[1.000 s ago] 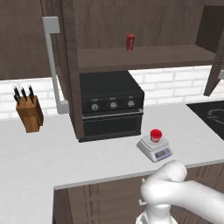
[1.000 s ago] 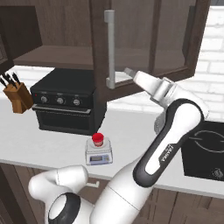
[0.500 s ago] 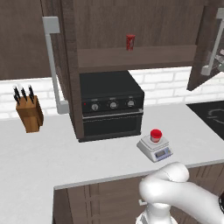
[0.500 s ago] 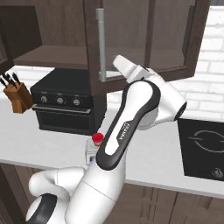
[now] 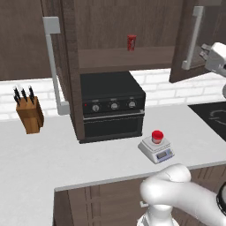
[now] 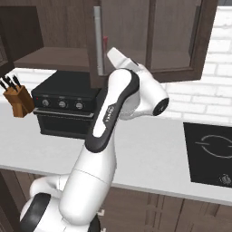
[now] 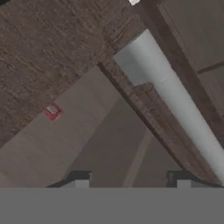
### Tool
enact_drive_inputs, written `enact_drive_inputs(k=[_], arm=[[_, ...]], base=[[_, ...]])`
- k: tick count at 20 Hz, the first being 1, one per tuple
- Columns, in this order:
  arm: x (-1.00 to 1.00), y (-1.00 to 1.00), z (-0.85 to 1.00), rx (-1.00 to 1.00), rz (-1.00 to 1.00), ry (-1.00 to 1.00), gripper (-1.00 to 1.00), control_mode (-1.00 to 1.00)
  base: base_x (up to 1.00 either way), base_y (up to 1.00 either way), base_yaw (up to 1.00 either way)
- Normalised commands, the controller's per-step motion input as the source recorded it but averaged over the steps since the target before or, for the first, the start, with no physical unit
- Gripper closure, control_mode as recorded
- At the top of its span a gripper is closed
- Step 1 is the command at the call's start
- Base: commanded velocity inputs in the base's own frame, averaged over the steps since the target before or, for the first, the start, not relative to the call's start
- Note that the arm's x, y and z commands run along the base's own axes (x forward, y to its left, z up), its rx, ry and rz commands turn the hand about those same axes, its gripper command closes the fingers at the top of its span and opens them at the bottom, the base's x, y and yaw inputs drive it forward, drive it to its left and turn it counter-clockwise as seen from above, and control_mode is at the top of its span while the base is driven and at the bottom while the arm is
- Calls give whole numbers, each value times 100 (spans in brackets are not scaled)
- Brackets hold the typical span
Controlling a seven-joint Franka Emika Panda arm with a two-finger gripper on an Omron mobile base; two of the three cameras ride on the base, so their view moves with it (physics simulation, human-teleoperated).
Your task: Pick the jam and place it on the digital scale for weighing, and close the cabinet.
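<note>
Closing the cabinet [image 5: 132, 26] looks like the step in hand: the jam [image 5: 156, 136] already sits on the square plate of the scale [image 5: 155, 149], on the counter [image 5: 53, 154] just right of the black oven [image 5: 112, 106], so the weighing part reads as done. Right-hand door [image 5: 187, 42] stands swung out partway, shelf exposed with a slim red can [image 5: 131, 43] on it; left door is open too. Arm is raised high and reaches up to that right door, hand [image 5: 212, 55] close beside its grey bar handle [image 5: 193, 37]. Hand view looks along the door edge, handle [image 7: 170, 94] running diagonally just ahead of the gripper [image 7: 130, 180]. Fingertips sit apart, nothing between them. Likely pushing the door, not gripping it.
</note>
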Motion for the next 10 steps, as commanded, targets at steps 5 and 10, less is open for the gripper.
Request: enact_drive_inputs(k=[5,10], arm=[[100,0,-38,0,5,1,-100,-100],[100,0,-26,0,1,0,-100,-100]], base=[[0,0,0],[0,0,0]])
